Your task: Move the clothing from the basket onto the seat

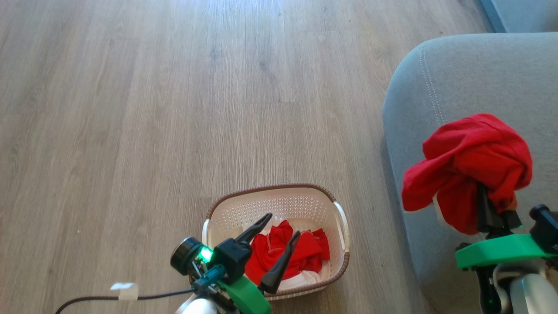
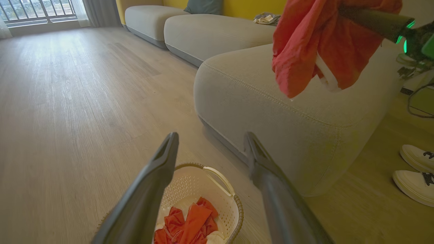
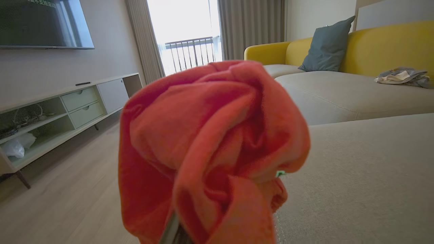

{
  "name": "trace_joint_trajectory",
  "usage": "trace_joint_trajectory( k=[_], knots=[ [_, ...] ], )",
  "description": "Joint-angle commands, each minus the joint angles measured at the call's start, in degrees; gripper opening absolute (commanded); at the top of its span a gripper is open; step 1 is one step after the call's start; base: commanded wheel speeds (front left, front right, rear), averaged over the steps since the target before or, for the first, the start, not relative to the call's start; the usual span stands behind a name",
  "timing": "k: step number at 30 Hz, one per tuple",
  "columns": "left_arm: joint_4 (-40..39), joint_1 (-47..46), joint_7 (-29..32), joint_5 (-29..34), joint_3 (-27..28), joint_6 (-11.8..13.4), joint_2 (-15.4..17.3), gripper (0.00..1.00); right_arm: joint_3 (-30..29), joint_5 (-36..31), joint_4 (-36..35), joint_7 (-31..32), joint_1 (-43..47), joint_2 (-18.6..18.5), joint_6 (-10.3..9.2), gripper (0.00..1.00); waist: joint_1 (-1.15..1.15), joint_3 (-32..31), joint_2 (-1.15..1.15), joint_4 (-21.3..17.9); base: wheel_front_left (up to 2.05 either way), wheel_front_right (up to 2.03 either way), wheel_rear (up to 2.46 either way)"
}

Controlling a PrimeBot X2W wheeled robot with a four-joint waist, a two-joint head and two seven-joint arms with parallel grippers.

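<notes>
The right claw (image 1: 484, 204), at the lower right of the head view, is clamped together on a bunched red garment (image 1: 473, 159) with a strip of white trim. The cloth drapes over the claw's dark fingers and hides their tips. The garment is held up over the near corner of the grey sofa seat (image 1: 462, 74), at the right of the frame; whether it touches the cushion cannot be told. The left claw (image 1: 282, 224), at lower centre, has its jaws wide apart and empty and hovers above the cream basket (image 1: 279, 190). The basket stands on the wood floor (image 1: 130, 109) near the seat's side. More red and white clothing (image 1: 305, 255) lies crumpled inside it.
</notes>
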Motion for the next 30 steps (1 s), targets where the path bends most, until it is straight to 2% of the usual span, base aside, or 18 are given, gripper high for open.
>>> trace_joint_trajectory(
  k=[1, 23, 30],
  knots=[
    [-1.47, -1.13, -0.29, -0.08, 1.73, -0.07, 0.12, 1.0, 0.56, 0.06, -1.34, -0.14, -0.89, 0.01, -0.01, 0.0, 0.0, -0.18, 0.0, -0.15, 0.0, 0.0, 0.0],
    [-0.64, -0.19, -0.29, -0.05, 2.67, -0.07, -0.27, 1.0, 0.0, 0.23, -0.62, -0.14, -0.89, 0.5, -0.01, 0.0, 0.0, -0.62, 0.0, -1.12, 0.0, 0.0, 0.0],
    [-1.09, -0.12, -0.29, -0.21, 2.86, -0.08, -0.38, 1.0, 0.05, 0.01, -0.91, -0.14, -1.46, -0.15, -0.01, 0.0, 0.0, -0.74, 0.0, -3.32, 0.0, 0.0, 0.0]
  ],
)
